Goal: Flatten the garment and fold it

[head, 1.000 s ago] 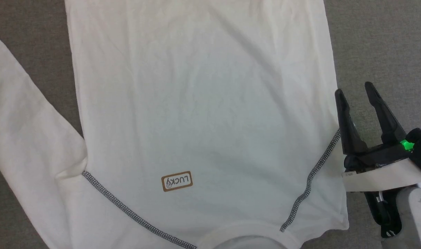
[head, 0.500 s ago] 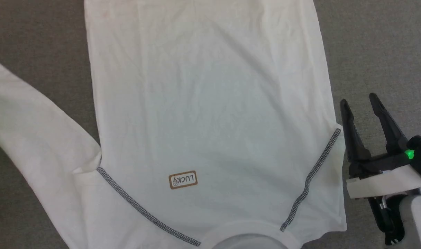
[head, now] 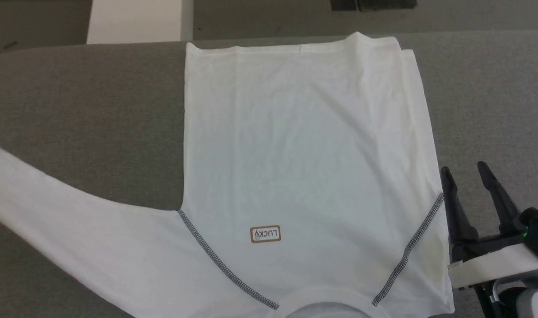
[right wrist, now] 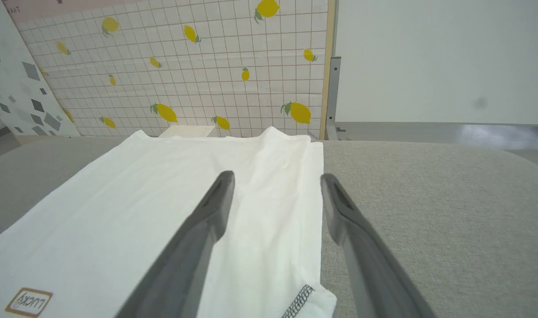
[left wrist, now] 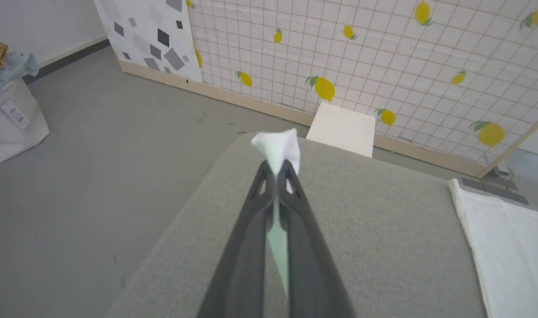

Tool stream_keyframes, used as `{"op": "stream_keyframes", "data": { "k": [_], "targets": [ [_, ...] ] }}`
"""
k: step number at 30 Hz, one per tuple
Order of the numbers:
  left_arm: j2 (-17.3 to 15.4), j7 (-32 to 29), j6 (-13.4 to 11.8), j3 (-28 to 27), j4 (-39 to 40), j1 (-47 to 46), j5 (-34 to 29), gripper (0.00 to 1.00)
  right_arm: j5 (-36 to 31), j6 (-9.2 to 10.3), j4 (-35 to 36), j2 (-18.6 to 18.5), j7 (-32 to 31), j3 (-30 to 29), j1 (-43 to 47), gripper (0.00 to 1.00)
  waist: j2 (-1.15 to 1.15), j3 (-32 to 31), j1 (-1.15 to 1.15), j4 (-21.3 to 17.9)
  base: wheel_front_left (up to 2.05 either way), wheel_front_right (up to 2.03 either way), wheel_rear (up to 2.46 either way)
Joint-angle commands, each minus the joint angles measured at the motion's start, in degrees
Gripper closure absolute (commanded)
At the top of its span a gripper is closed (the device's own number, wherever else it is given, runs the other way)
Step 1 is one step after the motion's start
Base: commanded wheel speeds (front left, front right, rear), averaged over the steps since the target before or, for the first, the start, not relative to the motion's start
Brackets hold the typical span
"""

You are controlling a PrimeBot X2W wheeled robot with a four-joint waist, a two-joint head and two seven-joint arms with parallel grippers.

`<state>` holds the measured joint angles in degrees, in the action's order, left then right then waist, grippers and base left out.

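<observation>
So I'm pinching a sleeve end in the closed left gripper toward the far left corner of the grey cushion, the right gripper is hovering wide open beside the garment lying flattened across the middle, and folding is looking barely started

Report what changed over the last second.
The left gripper shut on a tip of the garment, and its sleeve swung out from the body. The head view also drew back. The right gripper stayed open beside the shoulder, and the body stayed flat.
</observation>
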<state>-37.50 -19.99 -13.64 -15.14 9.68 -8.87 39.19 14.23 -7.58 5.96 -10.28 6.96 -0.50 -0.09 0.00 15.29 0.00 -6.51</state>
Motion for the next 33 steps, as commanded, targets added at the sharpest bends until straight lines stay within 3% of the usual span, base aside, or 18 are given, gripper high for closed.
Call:
{"op": "stream_keyframes", "data": {
  "k": [1,4,8,15,21,25,33],
  "targets": [
    [1.08,0.64,0.62,-0.38,2.43,0.54,1.66,1.0,-0.49,0.09,0.69,0.5,-0.52,-0.12,0.88,0.0,0.0,-4.45,0.0,4.07,0.0,0.0,0.0],
    [2.71,0.64,1.34,0.25,8.04,0.81,3.58,1.0,-0.85,0.09,1.67,0.89,-1.36,-0.08,1.68,0.0,0.0,-5.03,0.0,4.43,0.0,0.0,0.0],
    [5.0,-0.49,2.69,5.18,15.18,-0.88,5.5,1.0,-0.94,0.09,2.69,1.02,-2.09,-0.27,2.21,0.0,0.0,-5.48,0.0,4.38,0.0,0.0,0.0],
    [10.28,-2.92,5.78,22.4,18.15,-10.03,3.26,1.0,-0.44,0.09,2.91,1.03,-2.51,-0.54,2.5,0.0,0.0,-5.53,0.0,2.69,0.0,0.0,0.0],
    [21.39,-1.33,7.79,37.08,11.56,-17.24,0.65,1.0,-0.39,0.09,2.6,1.34,-2.3,-1.05,2.49,0.0,0.0,-4.89,0.0,0.23,0.0,0.0,0.0],
    [26.89,-0.31,9.67,44.74,3.33,-19.21,-1.17,1.0,-0.68,0.09,3.01,1.77,-2.29,-1.19,2.14,0.0,0.0,-4.25,0.0,-2.12,0.0,0.0,0.0],
    [30.57,-1.91,14.99,56.41,-11.67,-17.43,-2.56,1.0,-0.58,0.09,2.8,2.02,-2.07,-1.82,2.1,0.0,0.0,-2.97,0.0,-5.42,0.0,0.0,0.0]
  ]
}}
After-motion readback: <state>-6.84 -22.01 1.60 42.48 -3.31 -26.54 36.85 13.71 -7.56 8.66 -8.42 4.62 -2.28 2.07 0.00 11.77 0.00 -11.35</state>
